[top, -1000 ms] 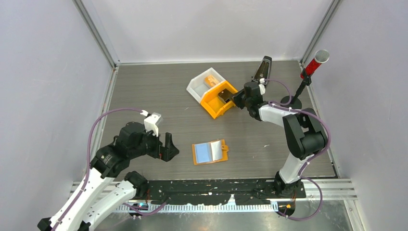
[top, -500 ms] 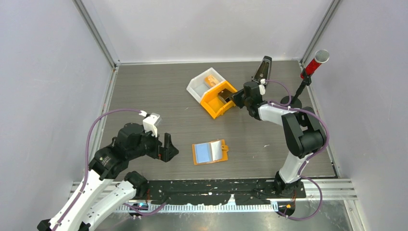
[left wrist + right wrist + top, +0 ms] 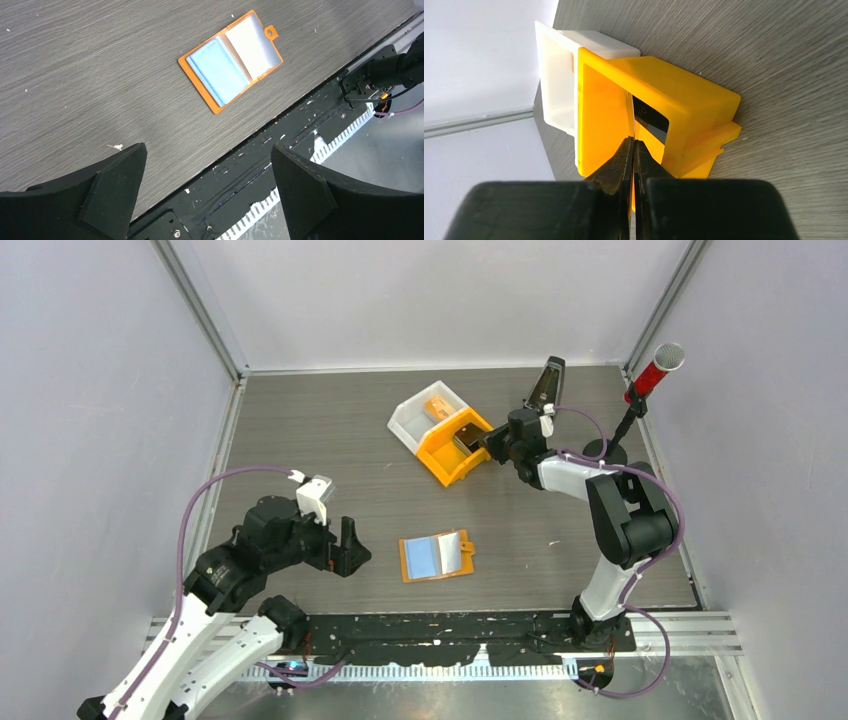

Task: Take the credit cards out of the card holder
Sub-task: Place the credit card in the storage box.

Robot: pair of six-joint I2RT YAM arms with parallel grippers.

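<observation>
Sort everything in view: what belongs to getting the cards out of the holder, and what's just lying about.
Job: flat orange folding card holder, blue and clear sleeves; black credit card, inside the orange plastic bin.
Lying about: white plastic bin holding a small orange block; red microphone on a stand.

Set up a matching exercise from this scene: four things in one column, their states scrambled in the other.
1. card holder
2. left gripper
3. right gripper
4. white bin

A. shut, at the orange bin
B. lies unfolded on the table
C. jaws wide apart
D. holds an orange item

Pairs: 1-B, 2-C, 3-A, 4-D
</observation>
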